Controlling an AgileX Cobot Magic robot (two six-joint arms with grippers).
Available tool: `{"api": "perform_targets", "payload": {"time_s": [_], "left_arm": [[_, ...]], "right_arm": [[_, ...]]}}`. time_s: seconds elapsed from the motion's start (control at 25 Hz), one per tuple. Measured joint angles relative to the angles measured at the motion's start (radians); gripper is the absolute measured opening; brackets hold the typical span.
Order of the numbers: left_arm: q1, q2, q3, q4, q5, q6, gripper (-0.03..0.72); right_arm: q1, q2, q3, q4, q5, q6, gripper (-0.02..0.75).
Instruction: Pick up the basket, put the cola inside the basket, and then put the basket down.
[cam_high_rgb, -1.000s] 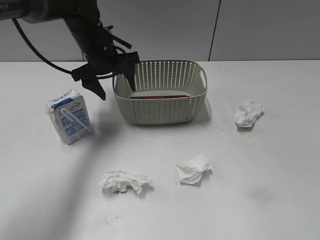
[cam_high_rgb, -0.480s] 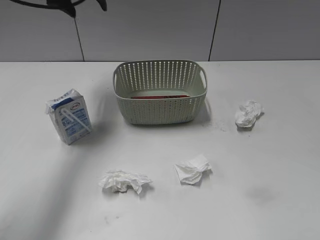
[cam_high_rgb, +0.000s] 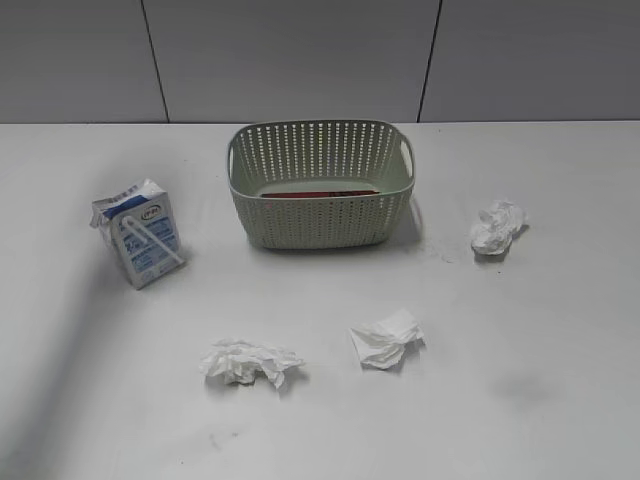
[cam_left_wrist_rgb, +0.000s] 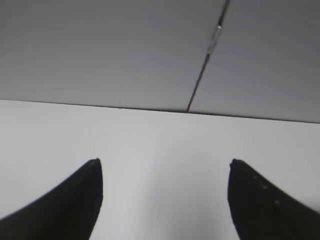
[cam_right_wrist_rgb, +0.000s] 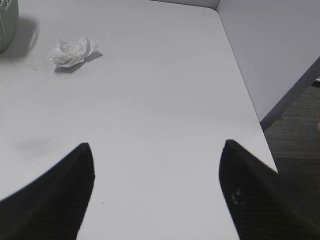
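Observation:
The pale sage-green basket (cam_high_rgb: 320, 200) stands on the white table at the back middle in the exterior view. The red cola can (cam_high_rgb: 320, 193) lies on its side inside the basket, only a strip of it showing above the near wall. Neither arm shows in the exterior view. My left gripper (cam_left_wrist_rgb: 164, 162) is open and empty over bare table, facing the grey back wall. My right gripper (cam_right_wrist_rgb: 156, 145) is open and empty over bare table near the right edge. A sliver of the basket (cam_right_wrist_rgb: 6, 20) shows at the top left of the right wrist view.
A blue-and-white drink carton with a straw (cam_high_rgb: 138, 232) stands left of the basket. Crumpled tissues lie at the front left (cam_high_rgb: 248, 362), front middle (cam_high_rgb: 386, 340) and right (cam_high_rgb: 497, 226); the right one also shows in the right wrist view (cam_right_wrist_rgb: 73, 51). The table's right edge (cam_right_wrist_rgb: 250, 100) is close.
The left arm, which was beside the basket's left handle a second ago, has lifted up and away and is now out of the exterior view. The basket and the other objects have not moved.

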Motion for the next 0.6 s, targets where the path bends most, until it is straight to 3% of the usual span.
{"api": "perform_targets", "payload": {"time_s": [0.24, 0.6], "left_arm": [[0.040, -0.110, 0.127, -0.014, 0.002, 0.011, 0.591], [-0.017, -0.424, 0.414, 0.055, 0.001, 0.070, 0.586]], "right_arm": [[0.000, 0.000, 0.000, 0.000, 0.000, 0.000, 0.590], [0.000, 0.000, 0.000, 0.000, 0.000, 0.000, 0.590]]}}
